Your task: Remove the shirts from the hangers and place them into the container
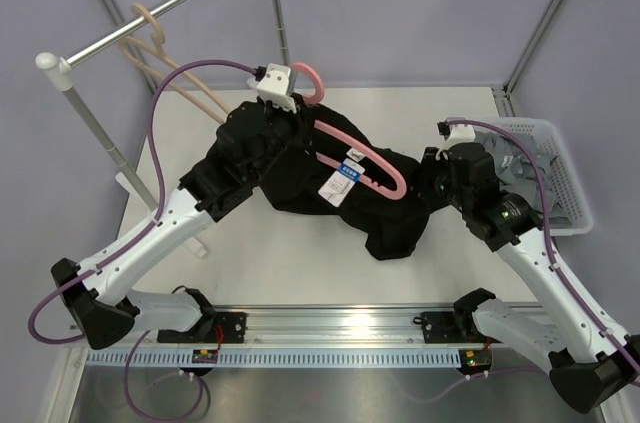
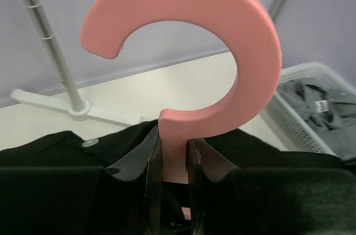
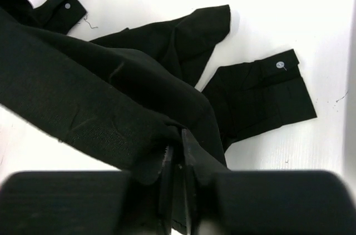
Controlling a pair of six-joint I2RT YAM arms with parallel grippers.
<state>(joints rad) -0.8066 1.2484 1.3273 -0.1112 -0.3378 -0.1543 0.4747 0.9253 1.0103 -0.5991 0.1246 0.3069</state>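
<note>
The soft black button-up shirt (image 1: pixel 300 168) hides much of the curved pink plastic hanger (image 1: pixel 352 144) and is held up above the white counter (image 1: pixel 300 253), with lilac walls behind. A grey shirt (image 2: pixel 317 104) lies in the white mesh plastic basket (image 1: pixel 530 124). The left gripper (image 2: pixel 172 157) is clamped on the hanger's neck. The right gripper (image 3: pixel 177 140) has its jaws nearly together at a shirt fold; whether it has a grip is unclear.

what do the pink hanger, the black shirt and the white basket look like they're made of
Pink hanger: probably moulded plastic, perhaps foam-coated; matte, smooth flat faces with crisp edges.
Black shirt: soft woven cloth, matte; it folds and creases, with stitched cuffs and pale buttons.
White basket: likely rigid plastic; walls perforated in an even grid, with a thick rim.
</note>
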